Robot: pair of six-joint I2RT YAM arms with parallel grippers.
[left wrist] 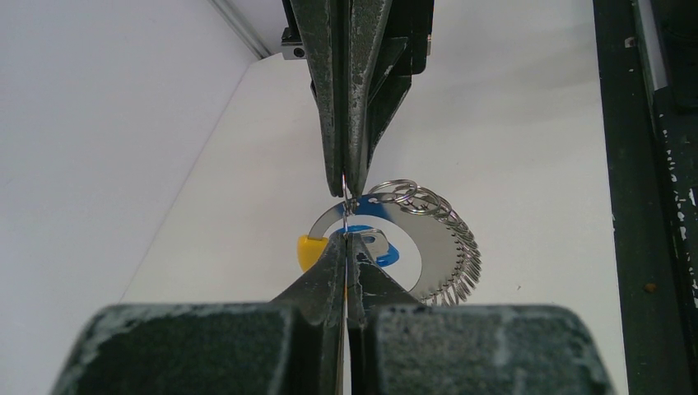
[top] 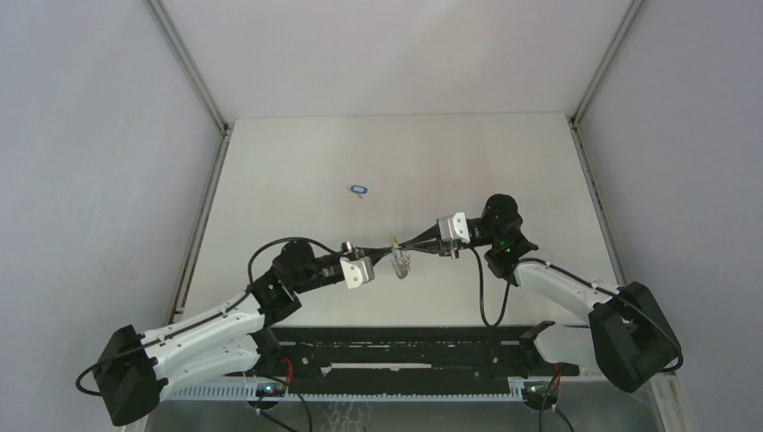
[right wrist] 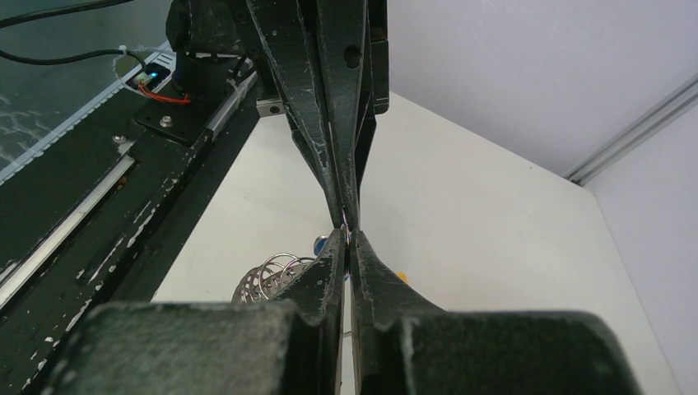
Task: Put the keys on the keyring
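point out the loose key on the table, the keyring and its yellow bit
loose key [top: 359, 190], top view, on its blue tag
keyring [left wrist: 436, 247], left wrist view, on the flat silver band
yellow bit [left wrist: 310, 250], left wrist view, on its middle

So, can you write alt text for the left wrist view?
The left hand and right hand, both shut, meet tip to tip, pinching a thin wire of the silvery keyring; a blue key tag and yellow piece show behind.
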